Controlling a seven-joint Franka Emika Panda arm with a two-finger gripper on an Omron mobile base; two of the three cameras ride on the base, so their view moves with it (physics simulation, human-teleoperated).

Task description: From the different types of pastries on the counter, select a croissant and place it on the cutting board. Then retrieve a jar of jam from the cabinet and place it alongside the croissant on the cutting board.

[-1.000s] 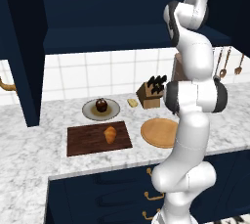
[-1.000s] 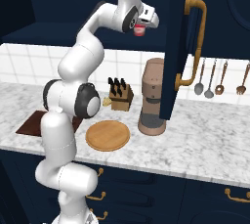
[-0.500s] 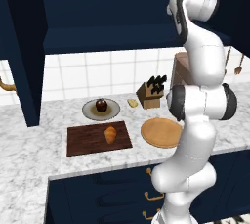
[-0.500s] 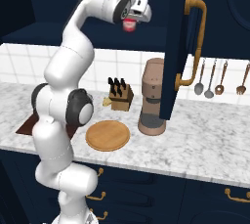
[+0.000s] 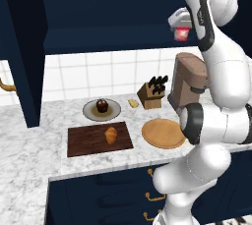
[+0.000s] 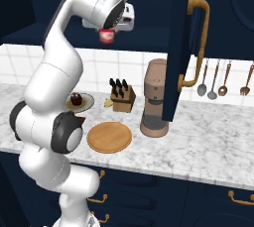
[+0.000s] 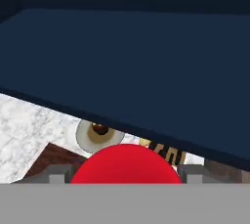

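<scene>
Jar of jam: red with a pale band, held high in the gripper, just outside the front edge of the cabinet shelf.
Gripper: clamped on the jar, fingers on either side of its red body, as the hand view confirms.
Croissant: far below the gripper and off to one side, already lying on the cutting board.
Cutting board: well beneath the gripper on the marbled table; bare wood shows beside the croissant, room enough for the jar.
Other pastries: dark brown one on a grey plate beyond the board; pale bun next to the knife block, all far under the gripper.
Nearby: round wooden plate and brown coffee machine, roughly below the gripper.
Handling: jar looks small, rigid and probably smooth-sided, likely breakable; a grip across the middle of the body, kept upright, seems safest.
Stage: jar appears clear of the cabinet; lowering to the board is not yet done.
</scene>
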